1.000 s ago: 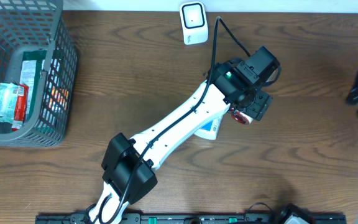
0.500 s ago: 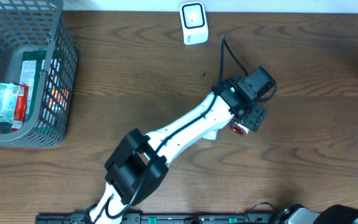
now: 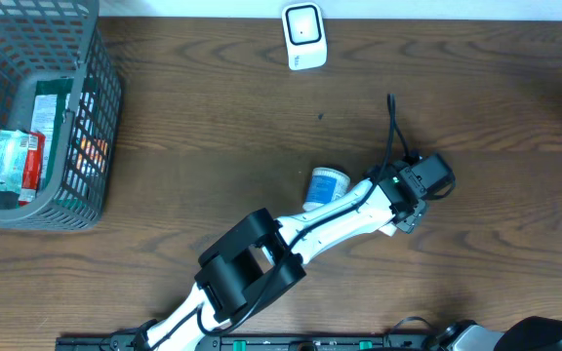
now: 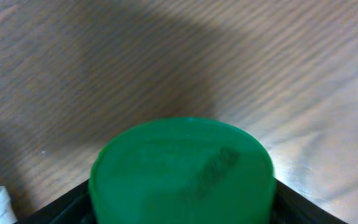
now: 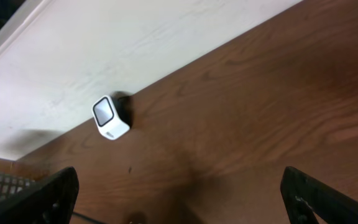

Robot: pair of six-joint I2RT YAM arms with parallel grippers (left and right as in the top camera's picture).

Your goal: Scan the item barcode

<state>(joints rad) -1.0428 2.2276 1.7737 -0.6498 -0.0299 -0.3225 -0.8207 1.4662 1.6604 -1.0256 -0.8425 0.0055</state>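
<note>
— How does the left arm (image 3: 330, 219) lie?

— Seen from above, it stretches low across the table (image 3: 213, 127). It runs from its base at the near edge and slants out to the right, with the wrist and the left hand (image 3: 405, 216) at the far end of the reach.

— And the hand itself?

— Its own camera answers that. The green-lidded item (image 4: 182, 158) fills the gap, and the dark fingers (image 4: 58, 204) are opening at both its sides, so the hand is letting go of it, close over the wood. From overhead the wrist hides most of that item.

— Where is the scanner?

— The scanner (image 3: 303, 36) stands at the far edge of the table, well apart from the green-lidded item. The right wrist camera catches the same scanner (image 5: 112, 118) against the pale wall.

— The right hand?

— The right hand (image 5: 180, 180) has its fingers spread wide with nothing between them, only bare wood below. The overhead view shows almost nothing of that arm.

— What else shows only from above?

— A white and blue tub (image 3: 326, 185) lies just beside the left arm, on its far side. A grey basket (image 3: 105, 97) sits at the left end with packets (image 3: 13, 161) inside. The left wrist view has a white scrap in its lower left corner, and I cannot tell what it is.
</note>
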